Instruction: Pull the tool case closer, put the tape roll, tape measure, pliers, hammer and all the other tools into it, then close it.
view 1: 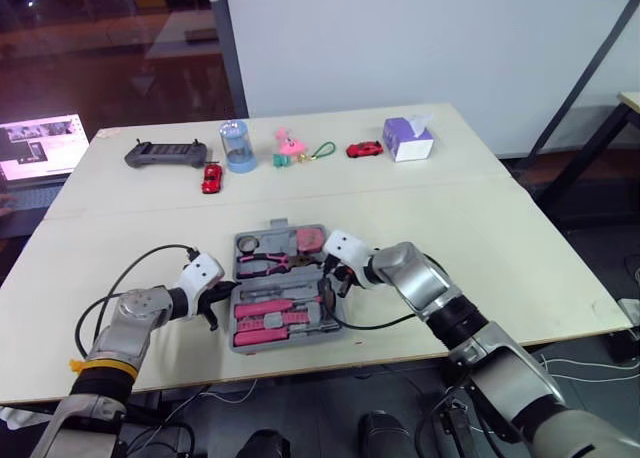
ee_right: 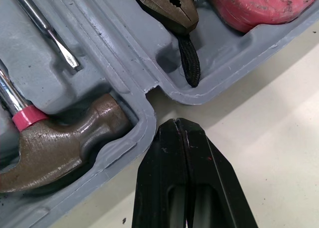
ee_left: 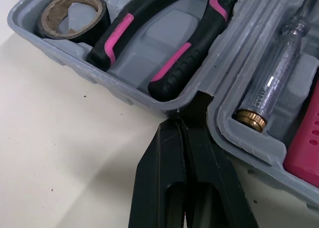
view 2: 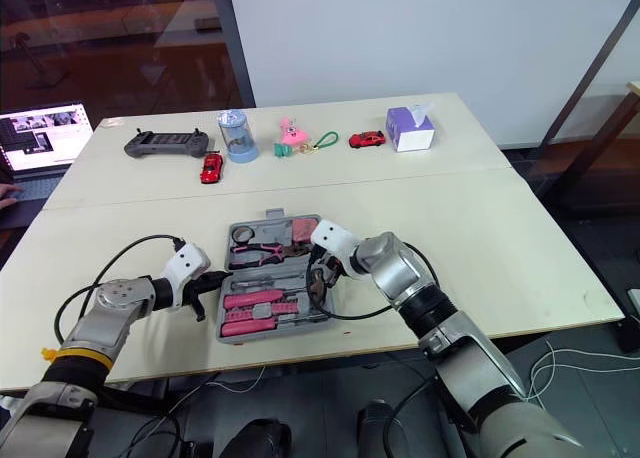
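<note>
The grey tool case [view 1: 283, 340] lies open on the table near the front edge. Its far half holds the black tape roll [ee_left: 70, 16], the pink-handled pliers [ee_left: 164, 44] and the pink tape measure [ee_right: 259, 6]. Its near half holds the hammer [ee_right: 60, 143], a screwdriver [ee_right: 45, 31] and a clear tester screwdriver [ee_left: 274, 83]. My left gripper [ee_left: 182, 126] is shut, its tip at the hinge notch on the case's left side. My right gripper [ee_right: 177, 126] is shut too, its tip at the hinge notch on the right side.
Along the table's far side stand a black controller [view 1: 165, 154], two red toy cars [view 1: 211, 178], a blue-capped jar [view 1: 236, 145], a pink toy [view 1: 291, 146] and a purple tissue box [view 1: 408, 139]. A laptop [view 1: 40, 146] sits at the far left.
</note>
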